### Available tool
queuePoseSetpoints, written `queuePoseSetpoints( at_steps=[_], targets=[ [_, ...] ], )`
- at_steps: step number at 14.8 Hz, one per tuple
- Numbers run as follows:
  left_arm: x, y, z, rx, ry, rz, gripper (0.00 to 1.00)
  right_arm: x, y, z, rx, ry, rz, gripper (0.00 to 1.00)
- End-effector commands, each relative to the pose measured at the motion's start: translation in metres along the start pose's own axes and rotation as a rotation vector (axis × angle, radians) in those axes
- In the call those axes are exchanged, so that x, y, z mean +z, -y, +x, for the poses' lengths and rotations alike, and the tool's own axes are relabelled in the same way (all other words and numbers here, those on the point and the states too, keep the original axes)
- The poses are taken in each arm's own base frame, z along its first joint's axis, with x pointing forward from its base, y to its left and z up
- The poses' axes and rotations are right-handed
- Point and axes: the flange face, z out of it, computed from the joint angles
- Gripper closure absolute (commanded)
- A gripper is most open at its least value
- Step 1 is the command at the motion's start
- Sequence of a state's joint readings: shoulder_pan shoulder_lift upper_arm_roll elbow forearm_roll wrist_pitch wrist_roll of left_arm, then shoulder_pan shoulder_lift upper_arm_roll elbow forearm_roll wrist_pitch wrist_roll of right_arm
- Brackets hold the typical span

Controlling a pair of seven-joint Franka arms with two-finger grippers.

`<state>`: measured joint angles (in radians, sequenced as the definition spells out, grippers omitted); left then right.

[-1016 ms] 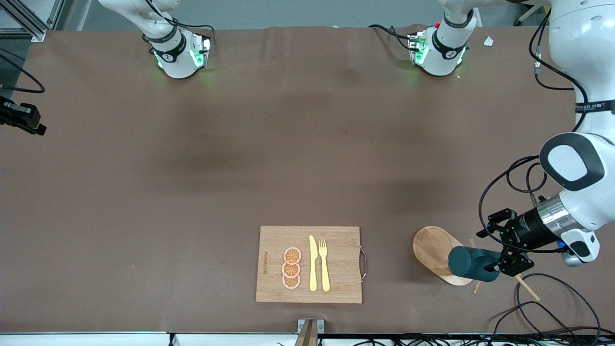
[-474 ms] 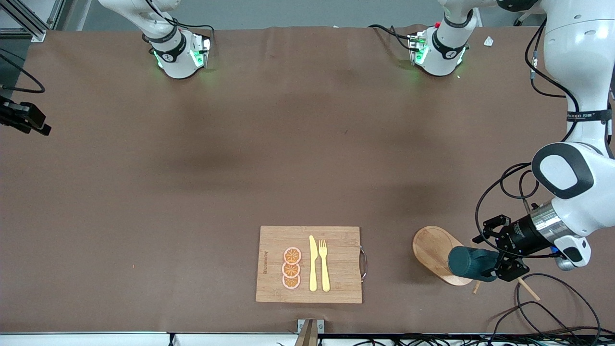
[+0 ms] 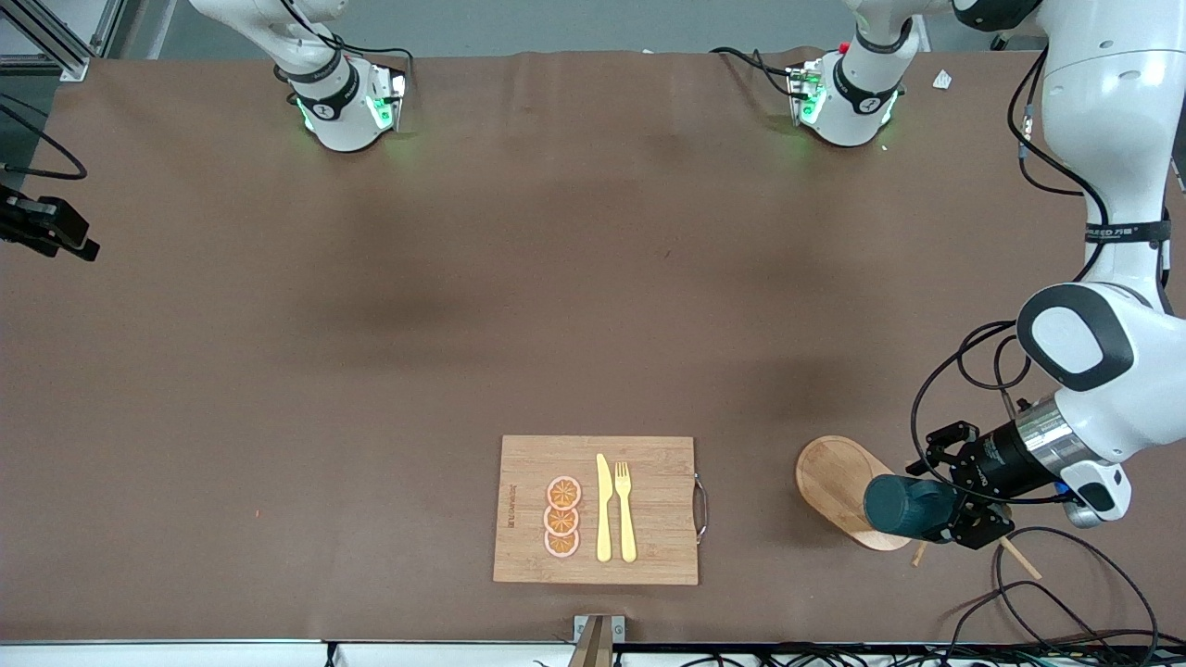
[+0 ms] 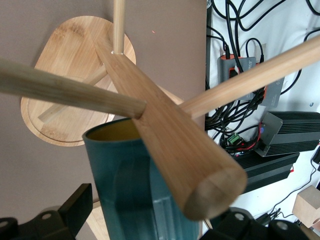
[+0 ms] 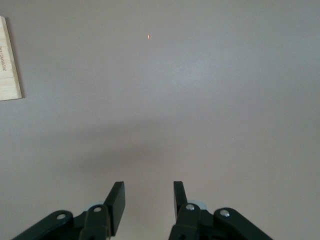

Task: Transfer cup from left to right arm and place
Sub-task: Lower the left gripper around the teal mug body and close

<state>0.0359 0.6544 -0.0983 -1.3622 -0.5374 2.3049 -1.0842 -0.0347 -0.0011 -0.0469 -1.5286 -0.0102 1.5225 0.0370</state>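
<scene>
Teal cup (image 3: pixel 906 507) hangs on a wooden rack above the oval stand (image 3: pixel 834 482), with the left gripper (image 3: pixel 954 521) around it; grasp unclear. Left wrist view: its yellow-lined rim sits under a peg (image 4: pixel 170 145); lifting askew could snag it. Right wrist view: right gripper (image 5: pixel 148 200) parted over bare table (image 5: pixel 200 90)
</scene>
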Motion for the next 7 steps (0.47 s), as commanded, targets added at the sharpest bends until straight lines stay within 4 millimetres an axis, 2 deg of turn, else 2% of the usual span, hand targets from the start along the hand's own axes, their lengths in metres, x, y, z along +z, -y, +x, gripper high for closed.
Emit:
queuePoseSetpoints(
  at_steps=[1, 7],
  targets=[
    [0.0072, -0.0055, -0.0043, -0.001, 0.008, -0.021, 0.0, -0.0022, 0.0002, 0.0004, 0.013, -0.001, 0.015, 0.52],
    [0.0142, -0.0046, 0.0001, 0.014, 0.0, -0.03, 0.0, -0.0072, -0.0001, 0.0005, 0.014, -0.012, 0.014, 0.5]
  ],
)
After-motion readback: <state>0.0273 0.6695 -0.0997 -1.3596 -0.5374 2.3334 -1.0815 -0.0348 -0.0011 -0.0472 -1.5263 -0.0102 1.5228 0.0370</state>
